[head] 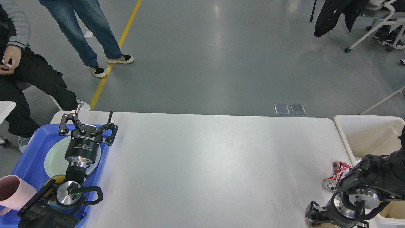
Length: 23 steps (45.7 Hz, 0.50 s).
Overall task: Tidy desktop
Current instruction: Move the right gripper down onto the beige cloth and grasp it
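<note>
Stretching left to right across the view, the smooth white desktop (215, 164) is lying with rounded corners, its long axis sideways. The left gripper (87, 128) is hovering with jaws spread wide over a blue plastic tray (34, 145) holding a pale round plate (52, 160) and pink cup (14, 193). A crushed red can (335, 175) is resting beside the cream bin (368, 133). The right gripper (319, 215) is low at the desktop's near edge.

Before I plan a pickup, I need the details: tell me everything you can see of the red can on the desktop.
The can is red and silver, shiny metal by its look, crushed in at the waist so both ends flare. It lies tilted on the white desktop near the right edge, silver base toward the camera, close beside the cream bin. The right arm crosses just in front of it; contact cannot be told. The right claw is not clearly visible.
</note>
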Available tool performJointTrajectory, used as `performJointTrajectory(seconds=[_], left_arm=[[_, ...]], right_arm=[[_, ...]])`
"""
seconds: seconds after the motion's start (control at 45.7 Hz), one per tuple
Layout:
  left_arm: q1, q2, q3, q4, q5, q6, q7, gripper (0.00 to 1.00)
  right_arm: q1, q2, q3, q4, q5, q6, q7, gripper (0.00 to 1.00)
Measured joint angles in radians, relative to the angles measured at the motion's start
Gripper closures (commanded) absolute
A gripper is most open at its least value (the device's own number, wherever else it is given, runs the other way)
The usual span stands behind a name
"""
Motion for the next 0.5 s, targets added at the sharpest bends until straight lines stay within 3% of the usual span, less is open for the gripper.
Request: performJointTrajectory(seconds=[0.503], left_arm=[[0.000,0.000,0.000,0.000,0.000,0.000,0.000,0.04]], right_arm=[[0.024,-0.020,0.004,0.022,0.014,-0.012,0.001,1.00]])
